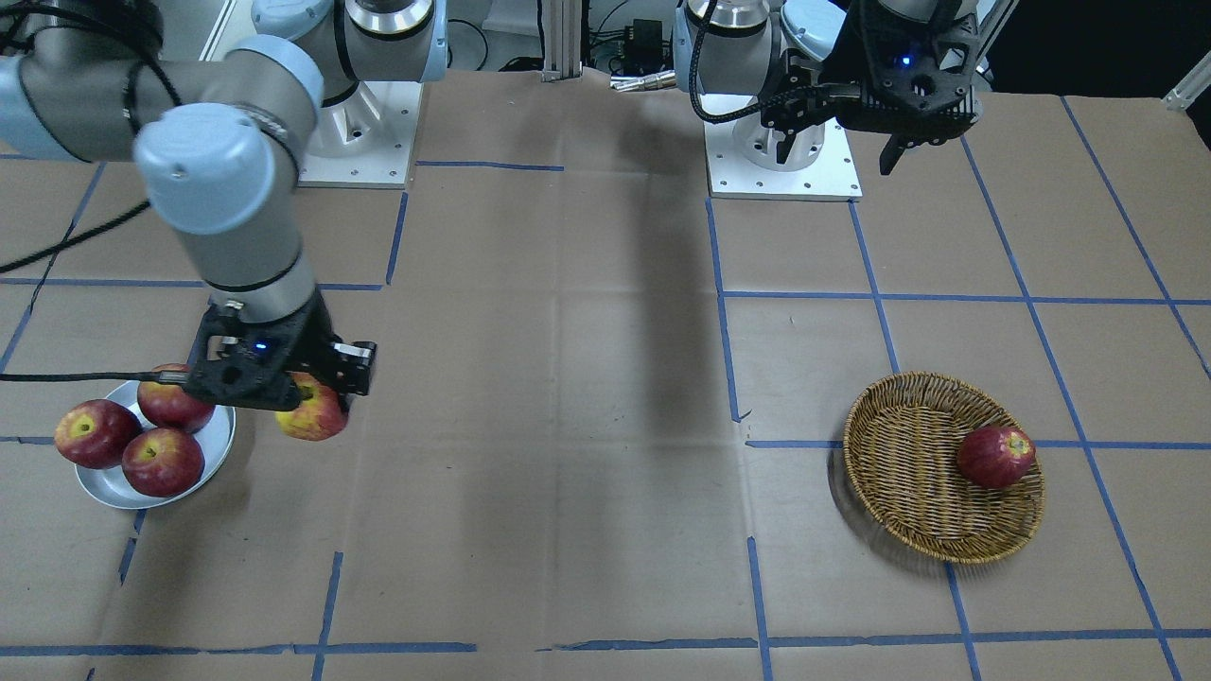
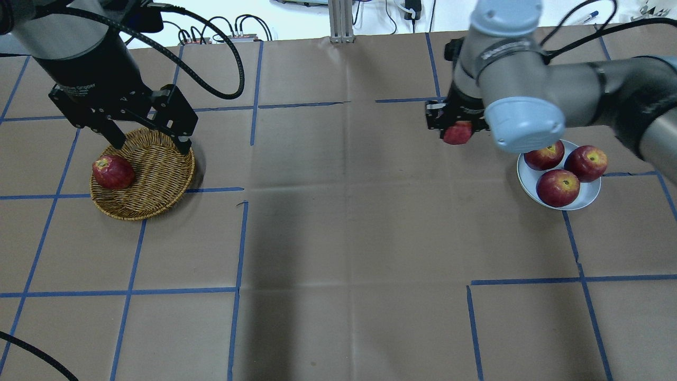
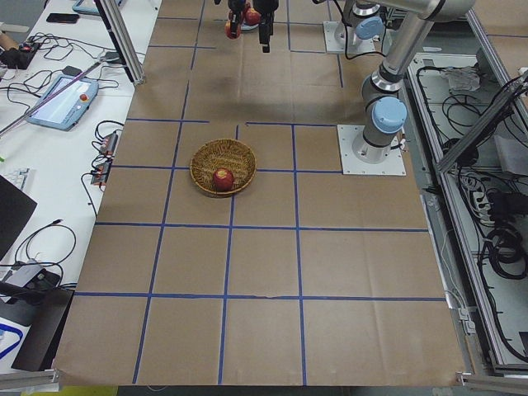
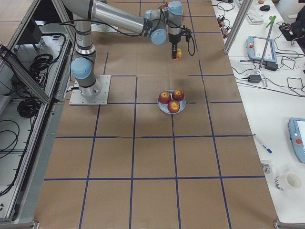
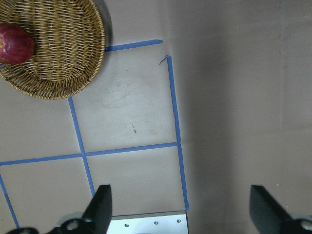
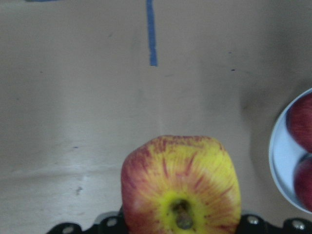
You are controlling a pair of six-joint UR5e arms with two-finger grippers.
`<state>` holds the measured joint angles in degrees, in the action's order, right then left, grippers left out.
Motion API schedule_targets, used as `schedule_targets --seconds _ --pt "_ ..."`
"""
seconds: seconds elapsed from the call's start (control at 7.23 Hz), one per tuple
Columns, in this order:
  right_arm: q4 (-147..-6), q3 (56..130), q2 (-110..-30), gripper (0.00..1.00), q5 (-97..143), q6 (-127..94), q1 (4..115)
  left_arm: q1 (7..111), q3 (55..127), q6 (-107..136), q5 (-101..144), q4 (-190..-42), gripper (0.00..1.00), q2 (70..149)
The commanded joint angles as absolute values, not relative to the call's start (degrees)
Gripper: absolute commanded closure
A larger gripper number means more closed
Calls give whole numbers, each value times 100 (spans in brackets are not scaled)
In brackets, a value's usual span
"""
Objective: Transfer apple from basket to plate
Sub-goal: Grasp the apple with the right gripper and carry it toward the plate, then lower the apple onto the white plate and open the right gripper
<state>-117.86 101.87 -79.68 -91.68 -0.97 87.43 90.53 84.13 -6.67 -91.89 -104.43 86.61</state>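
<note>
Yellow-streaked apple (image 6: 180,185): pinched by right tool (image 1: 317,402), over counter (image 1: 568,426).
Plate (image 1: 219,445): near that tool, to its side, holding three red apples (image 1: 163,462).
Left tool (image 2: 151,143): jaws spread, empty, raised; basket (image 1: 908,473) below, off to one side.
Basket: one dark red apple (image 1: 995,456) inside.

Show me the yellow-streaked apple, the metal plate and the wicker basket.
yellow-streaked apple (image 6: 181,175): right wrist view, yellow skin above the stem.
metal plate (image 2: 527,180): overhead view, bare surface left of its apples.
wicker basket (image 2: 158,180): overhead view, bare woven floor.
</note>
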Motion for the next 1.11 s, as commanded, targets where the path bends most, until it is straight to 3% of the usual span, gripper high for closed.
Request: schedule_targets --seconds 0.0,0.28,0.97 --pt "-11777 10528 -8227 61 -9141 1907 7380 9053 8420 -668 -9184 -10441 1 8666" --pt "-11882 10695 -8130 61 -8957 2993 6455 9053 8420 -668 -9193 -10450 1 8666" --pt "-12577 11083 -7665 58 -8938 3059 6355 9053 8331 -677 -9193 -10451 1 8683"
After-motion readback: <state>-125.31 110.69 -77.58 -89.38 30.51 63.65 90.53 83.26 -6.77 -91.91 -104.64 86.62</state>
